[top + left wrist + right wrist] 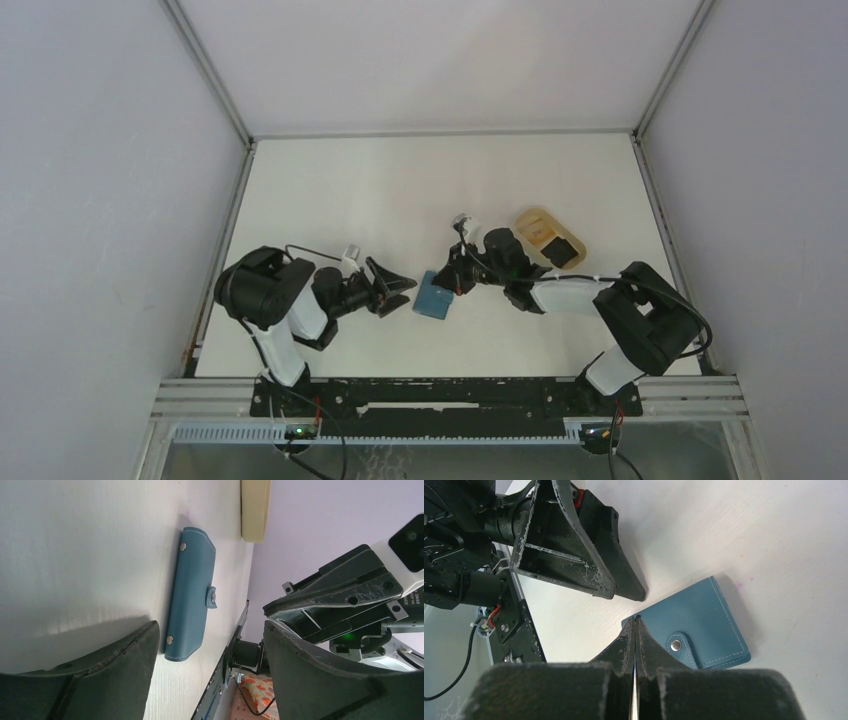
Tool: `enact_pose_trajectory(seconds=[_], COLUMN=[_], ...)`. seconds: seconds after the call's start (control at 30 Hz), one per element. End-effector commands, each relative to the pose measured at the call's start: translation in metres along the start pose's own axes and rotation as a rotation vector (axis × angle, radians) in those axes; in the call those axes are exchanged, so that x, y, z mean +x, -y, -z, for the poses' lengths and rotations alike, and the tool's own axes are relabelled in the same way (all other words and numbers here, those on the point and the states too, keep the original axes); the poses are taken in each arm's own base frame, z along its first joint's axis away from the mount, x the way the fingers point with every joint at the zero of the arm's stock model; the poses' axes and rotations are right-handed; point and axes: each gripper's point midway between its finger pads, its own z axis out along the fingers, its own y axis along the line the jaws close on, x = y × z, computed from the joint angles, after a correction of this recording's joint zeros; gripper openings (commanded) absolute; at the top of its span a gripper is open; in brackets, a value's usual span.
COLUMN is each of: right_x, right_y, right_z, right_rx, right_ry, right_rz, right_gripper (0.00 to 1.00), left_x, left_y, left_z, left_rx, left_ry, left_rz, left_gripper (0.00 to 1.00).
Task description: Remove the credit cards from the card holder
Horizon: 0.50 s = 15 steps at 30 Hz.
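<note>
The teal card holder (433,296) lies folded flat on the white table, its snap tab (677,644) fastened. My left gripper (404,291) is open just to its left, low over the table, with nothing between the fingers (135,655). In the left wrist view the card holder (192,595) lies just beyond the fingertips. My right gripper (636,618) is shut and empty, its tips at a corner of the card holder (704,615). A black credit card (563,251) rests in a tan dish. Any credit cards inside the holder are hidden.
The tan oval dish (535,226) sits at the back right of the holder, close behind the right wrist. White walls enclose the table (400,190) on the left, right and back. The black base rail (440,392) runs along the near edge.
</note>
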Motion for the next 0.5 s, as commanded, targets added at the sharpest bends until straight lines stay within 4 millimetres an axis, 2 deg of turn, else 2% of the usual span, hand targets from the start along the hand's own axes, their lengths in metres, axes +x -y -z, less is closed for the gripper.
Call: enact_pose_trajectory(seconds=[0.0, 0.03, 0.07, 0.13, 0.17, 0.27, 0.47], right_x=[-0.028, -0.027, -0.026, -0.022, -0.015, -0.004, 0.012], right_y=[-0.014, -0.011, -0.008, 0.004, 0.01, 0.022, 0.037], right_z=[0.0, 0.0, 0.0, 0.0, 0.0, 0.002, -0.002], right_rx=[-0.029, -0.015, 0.009, 0.087, 0.142, 0.265, 0.393], right_ry=[0.066, 0.062, 0.057, 0.033, 0.003, -0.048, -0.124], right_rz=[0.07, 0.074, 0.078, 0.101, 0.116, 0.167, 0.229], right_gripper=[0.0, 0.0, 0.11, 0.41, 0.47, 0.53, 0.53], left_x=[0.001, 0.0, 0.0, 0.0, 0.001, 0.001, 0.001], left_y=[0.018, 0.016, 0.013, 0.007, 0.004, 0.001, 0.0], left_z=[0.003, 0.002, 0.002, 0.002, 0.003, 0.003, 0.001], left_rx=[0.065, 0.055, 0.043, 0.02, 0.013, 0.003, 0.005], left_ry=[0.013, 0.017, 0.021, 0.026, 0.025, 0.024, 0.02], left_rz=[-0.012, -0.01, -0.008, -0.003, -0.002, 0.0, 0.006], left_gripper=[0.81, 0.8, 0.8, 0.79, 0.79, 0.78, 0.77])
